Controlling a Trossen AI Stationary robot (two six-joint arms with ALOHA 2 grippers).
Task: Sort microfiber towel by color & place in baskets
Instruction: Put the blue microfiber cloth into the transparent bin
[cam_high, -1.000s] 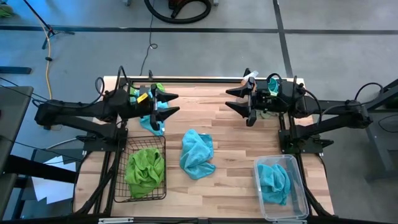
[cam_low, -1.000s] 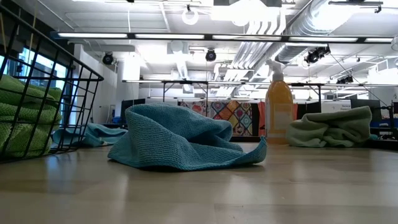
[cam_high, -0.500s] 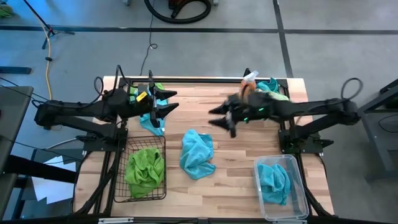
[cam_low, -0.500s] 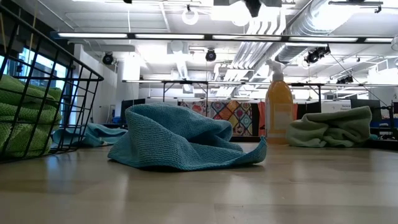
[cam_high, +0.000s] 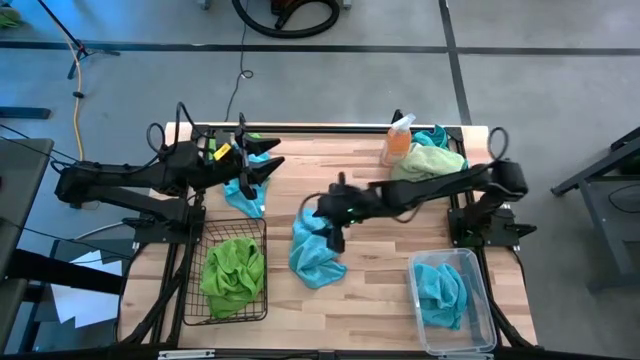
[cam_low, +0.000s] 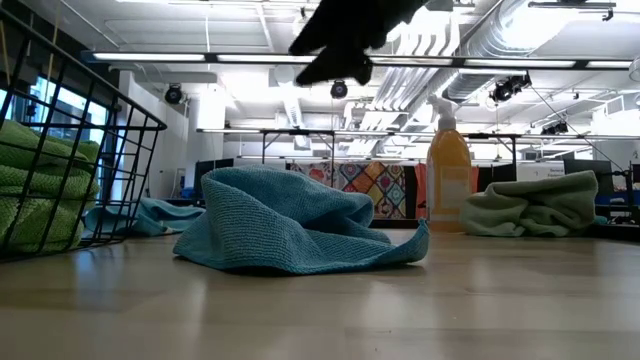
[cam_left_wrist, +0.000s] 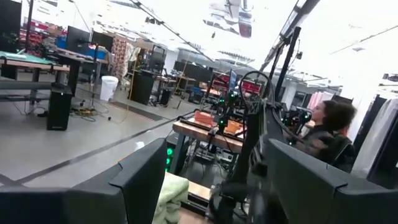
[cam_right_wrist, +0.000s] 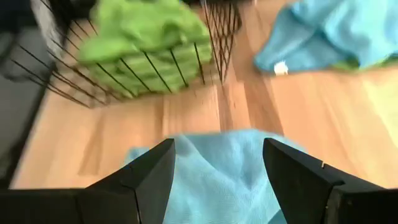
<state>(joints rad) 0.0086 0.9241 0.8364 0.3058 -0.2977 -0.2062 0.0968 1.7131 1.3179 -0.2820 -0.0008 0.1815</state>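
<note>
Two baskets nearest the front edge: black wire-mesh basket (cam_high: 234, 272) on the left side, holding a lime green towel (cam_high: 233, 266); clear plastic basket (cam_high: 452, 300) on the right side, holding a turquoise towel (cam_high: 440, 290). Sorted by colour so far, judging from that.

Mid-table, a loose turquoise towel (cam_high: 315, 248) crumpled on the wood, between the two baskets. Right gripper (cam_high: 331, 213) stretched across to its upper edge, still well above it in the low view, fingers spread wide in the right wrist view, nothing held, blue cloth filling the gap between them.

Farther back on the left, left gripper (cam_high: 262, 165) waiting, fingers apart and empty, over another turquoise towel (cam_high: 245, 193) lying just behind the wire basket. A scrap of green showing behind that gripper, too hidden to name.

Far right corner: orange spray bottle (cam_high: 397, 139) standing upright, touching or just beside a pale green towel (cam_high: 428, 161) with a bit of turquoise behind it.

Risks, as a judgement only: pinching a thin top fold and losing it mid-carry; a trailing corner dragging over the plastic basket's rim and hanging outside; a long reach with the arm nearly flat, so a low swing back towards the clear basket likely to sweep the bottle or the pale green towel.
</note>
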